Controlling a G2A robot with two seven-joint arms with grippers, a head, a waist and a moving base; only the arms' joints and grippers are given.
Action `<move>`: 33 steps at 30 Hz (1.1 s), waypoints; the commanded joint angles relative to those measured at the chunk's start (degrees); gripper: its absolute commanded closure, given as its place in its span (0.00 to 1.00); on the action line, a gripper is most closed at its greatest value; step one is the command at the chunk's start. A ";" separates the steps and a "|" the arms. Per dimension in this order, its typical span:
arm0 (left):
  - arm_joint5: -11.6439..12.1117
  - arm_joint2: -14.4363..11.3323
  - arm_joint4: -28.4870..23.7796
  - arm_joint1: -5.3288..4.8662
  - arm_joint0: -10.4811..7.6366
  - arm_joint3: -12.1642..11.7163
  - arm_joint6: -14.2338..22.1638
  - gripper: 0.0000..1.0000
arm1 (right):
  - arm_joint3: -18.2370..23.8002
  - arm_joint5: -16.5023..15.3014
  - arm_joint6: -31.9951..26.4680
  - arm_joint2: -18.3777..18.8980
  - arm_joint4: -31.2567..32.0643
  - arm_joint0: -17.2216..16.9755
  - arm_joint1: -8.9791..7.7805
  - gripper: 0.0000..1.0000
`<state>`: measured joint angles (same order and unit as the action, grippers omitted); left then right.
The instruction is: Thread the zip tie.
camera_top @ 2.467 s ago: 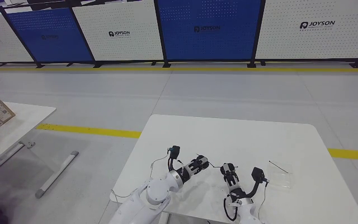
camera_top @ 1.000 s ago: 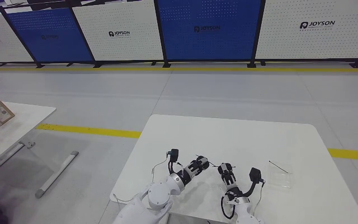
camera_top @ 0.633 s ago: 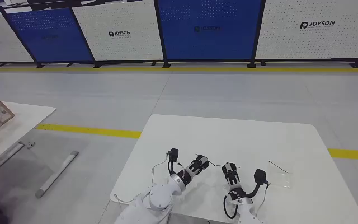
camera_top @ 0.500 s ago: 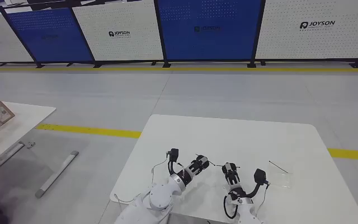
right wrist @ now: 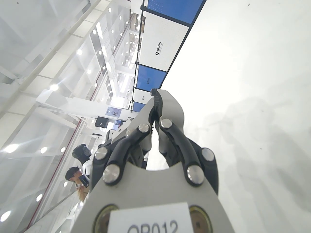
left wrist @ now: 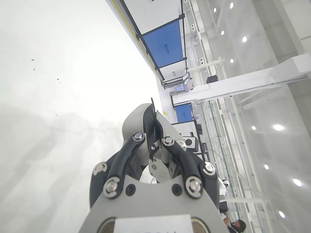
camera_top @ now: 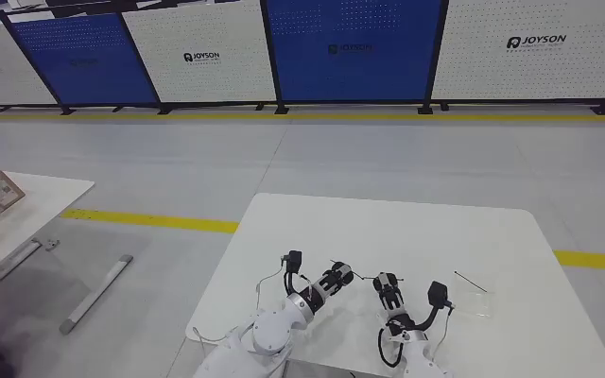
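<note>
Two arms meet low over the near part of the white table [camera_top: 397,227]. My left gripper [camera_top: 344,276] is shut on a thin black zip tie [left wrist: 152,104]; the strip runs between its pads and its tip pokes out past them. A short way to the right, my right gripper [camera_top: 386,282] is also shut, and a black ridged piece of zip tie [right wrist: 155,96] shows at its fingertips. From above, short black ends stick out of both grippers toward each other, with no visible gap between them. Whether they belong to one tie I cannot tell.
A second black zip tie [camera_top: 470,281] lies loose on the table to the right of the arms, next to a clear flat tray [camera_top: 475,304]. The table's near edge runs just behind the arms. The far half of the table is bare.
The right arm has shifted slightly, a little right and then back toward the left gripper. The left arm has stayed where it was. Both grippers stay shut.
</note>
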<state>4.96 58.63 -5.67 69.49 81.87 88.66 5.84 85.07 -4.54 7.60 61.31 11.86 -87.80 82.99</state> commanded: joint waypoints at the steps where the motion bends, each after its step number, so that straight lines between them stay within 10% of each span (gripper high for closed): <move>1: 0.00 0.00 0.00 0.00 0.00 0.00 0.00 1.00 | 0.09 -0.02 -0.12 0.01 -0.01 -0.04 0.02 1.00; 33: 0.00 0.00 0.00 0.00 0.00 0.00 0.00 1.00 | 1.09 0.63 -0.41 0.22 0.71 -1.17 0.23 1.00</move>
<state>4.96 58.63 -5.67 69.49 81.87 88.66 5.84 86.09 -3.86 7.17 61.53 12.57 -88.89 83.22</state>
